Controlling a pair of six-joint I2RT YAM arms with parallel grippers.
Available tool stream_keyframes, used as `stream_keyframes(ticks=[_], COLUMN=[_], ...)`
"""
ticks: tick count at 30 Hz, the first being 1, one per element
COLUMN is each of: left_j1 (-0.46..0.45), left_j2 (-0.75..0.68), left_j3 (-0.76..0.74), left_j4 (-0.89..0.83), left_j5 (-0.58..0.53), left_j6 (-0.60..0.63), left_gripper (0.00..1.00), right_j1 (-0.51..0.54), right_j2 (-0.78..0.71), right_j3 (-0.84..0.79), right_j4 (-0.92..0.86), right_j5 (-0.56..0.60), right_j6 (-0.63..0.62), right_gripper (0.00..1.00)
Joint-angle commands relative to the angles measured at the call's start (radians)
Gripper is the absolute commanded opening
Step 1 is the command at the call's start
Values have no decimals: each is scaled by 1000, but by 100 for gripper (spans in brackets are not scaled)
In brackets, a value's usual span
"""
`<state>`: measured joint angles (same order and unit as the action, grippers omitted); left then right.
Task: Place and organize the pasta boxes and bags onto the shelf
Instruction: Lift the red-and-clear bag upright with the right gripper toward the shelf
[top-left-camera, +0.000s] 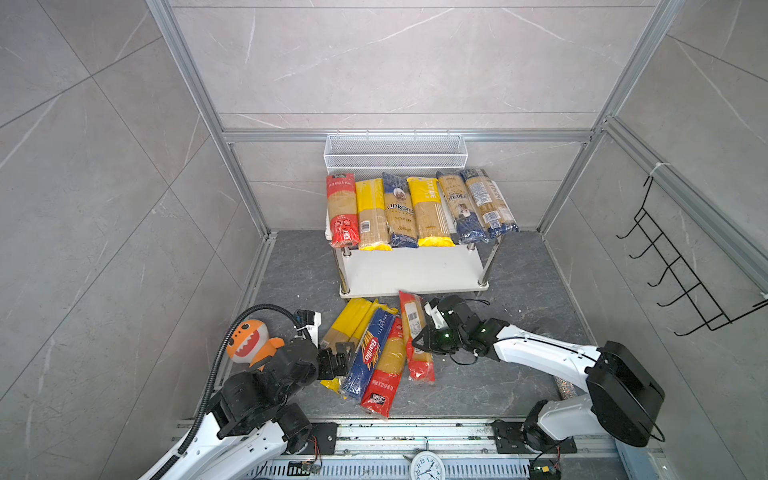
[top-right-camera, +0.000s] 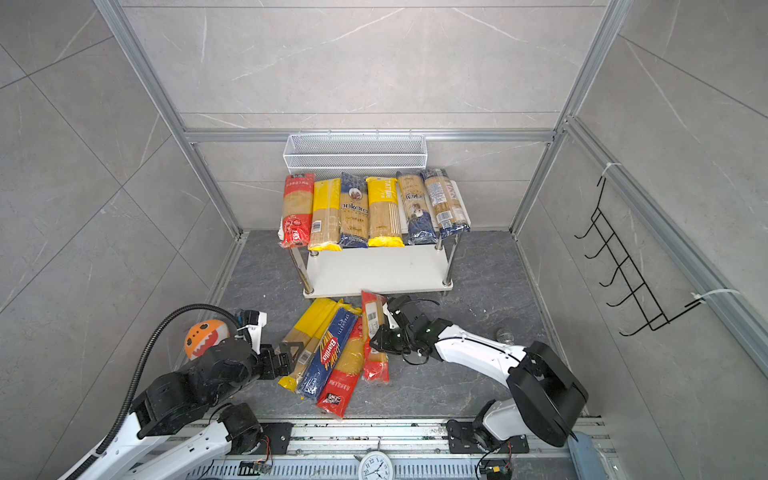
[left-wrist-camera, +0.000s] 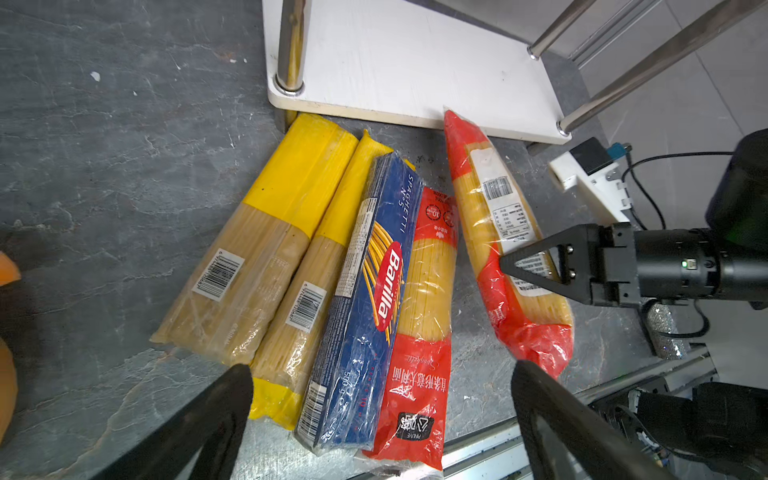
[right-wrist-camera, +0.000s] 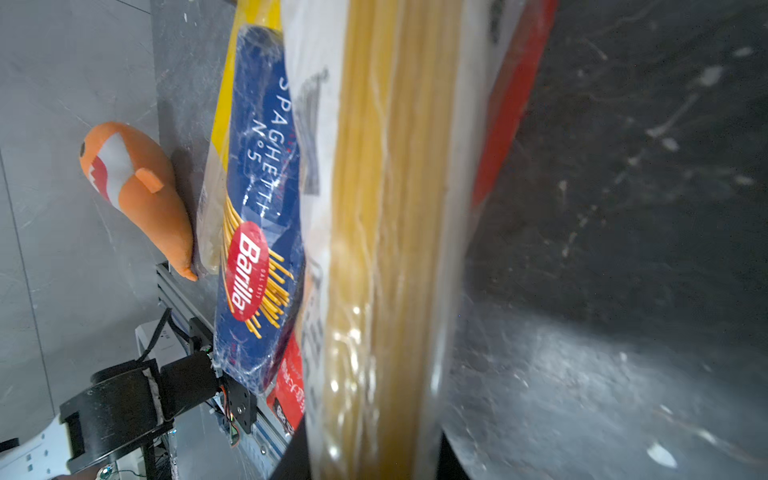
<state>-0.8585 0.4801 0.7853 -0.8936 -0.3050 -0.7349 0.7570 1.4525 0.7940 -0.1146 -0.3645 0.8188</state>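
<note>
Pasta packets (top-left-camera: 399, 212): six on shelf (top-left-camera: 411, 270) top board, five on floor (top-left-camera: 498, 374).

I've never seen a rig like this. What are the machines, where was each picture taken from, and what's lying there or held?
Two robot arms with two-fingered grippers work on a dark floor. Two pictures look down from overhead, nearly alike; the other two come from a camera on each wrist. The white two-tier shelf carries six spaghetti packets on its top board. Five more are in front of it, among them a blue Barilla box. The right gripper is shut on a red-ended packet; the left gripper hangs open over the pile. An orange plush toy sits beside the left arm.
</note>
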Motion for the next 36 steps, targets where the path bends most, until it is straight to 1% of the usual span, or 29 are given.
stream_keyframes(ticks=[1,4,8,11,16,19,25,33,36], left_j1=[3,2,2,2,2,3,3,3,3], left_j2=[-33,-62,-78,-69,-50,-43,-35,-30,-23], left_j3=[32,26,32,44,56,57,61,67,69], left_j4=[-33,-44,-54,-59,-53,-44,-47,-43,-40], left_j5=[-68,-90,-108,-112,-114,-112,-116,-118,-120], left_j6=[-22,-36,-37,-27,-11,-8,1,13,23], left_gripper=[100,100,100,99,100,100,100,100,100], right_j1=[-14,-42,-71,-91,-125,-137,-143,-150,-150], right_j2=[20,56,119,184,322,402,559,717,773], right_j3=[106,138,200,255,343,420,615,801,879], right_j4=[238,300,328,355,484,515,462,409,383], right_j5=[-74,-110,-148,-179,-222,-242,-259,-274,-287], right_j6=[-13,0,4,14,62,74,41,31,31], right_gripper=[0,0,0,0,0,0,0,0,6])
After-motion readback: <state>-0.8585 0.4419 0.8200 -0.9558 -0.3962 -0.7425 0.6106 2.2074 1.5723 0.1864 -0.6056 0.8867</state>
